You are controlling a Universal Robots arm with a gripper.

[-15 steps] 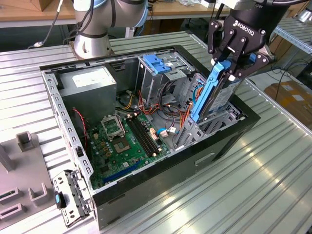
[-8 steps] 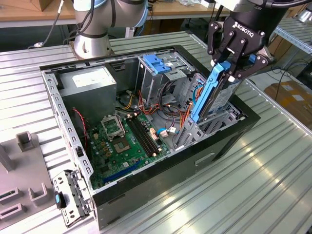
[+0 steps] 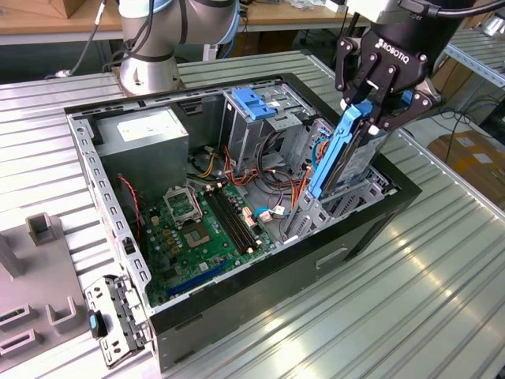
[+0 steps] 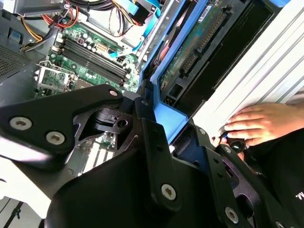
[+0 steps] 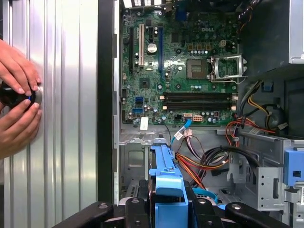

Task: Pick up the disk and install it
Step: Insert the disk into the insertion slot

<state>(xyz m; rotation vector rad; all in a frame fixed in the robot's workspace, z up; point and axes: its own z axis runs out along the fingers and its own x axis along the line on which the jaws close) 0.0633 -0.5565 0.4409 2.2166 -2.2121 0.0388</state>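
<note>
Gripping the disk (image 3: 361, 158) by its upper end — gripper (image 3: 375, 110) clamped on it | disk tilted, lower end at the drive bay (image 3: 335, 205), exterior view's right side of the open case (image 3: 237, 304) | motherboard (image 3: 197, 229) to its left | a person's hand (image 5: 16, 126) on the table (image 5: 71, 142) beside the case

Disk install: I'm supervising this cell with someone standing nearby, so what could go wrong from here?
1. The disk, held tilted in the pincer, might jam on the metal bay instead of sliding in.
2. Loose cables beside the bay could get pinched.
3. A person's hand rests on the table next to the case and could be struck.
</note>
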